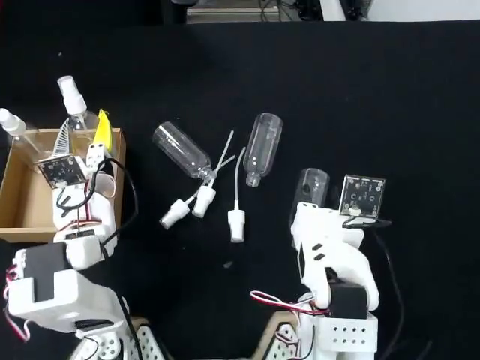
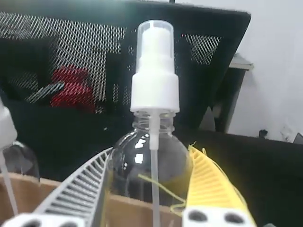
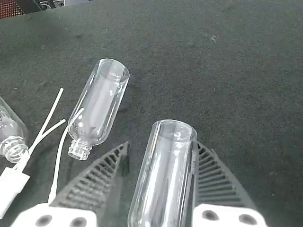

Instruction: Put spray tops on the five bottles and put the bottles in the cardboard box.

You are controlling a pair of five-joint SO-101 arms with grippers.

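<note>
One cardboard box [image 1: 22,206] sits at the table's left edge. The left gripper [image 2: 150,152] is closed around an upright capped bottle [image 2: 151,142] at the box's far rim, grey and yellow fingers pressing its sides. I cannot tell whether it is inside the wall. A second capped bottle [image 1: 19,135] stands at the box's far left corner.

The right gripper [image 3: 163,146] holds its dark fingers part open over an uncapped bottle [image 3: 165,175]. Two bare bottles [image 1: 182,150] [image 1: 262,146] lie ahead of it on the black cloth. Three loose spray tops [image 1: 175,214] [image 1: 204,201] [image 1: 237,223] lie just below their necks.
</note>
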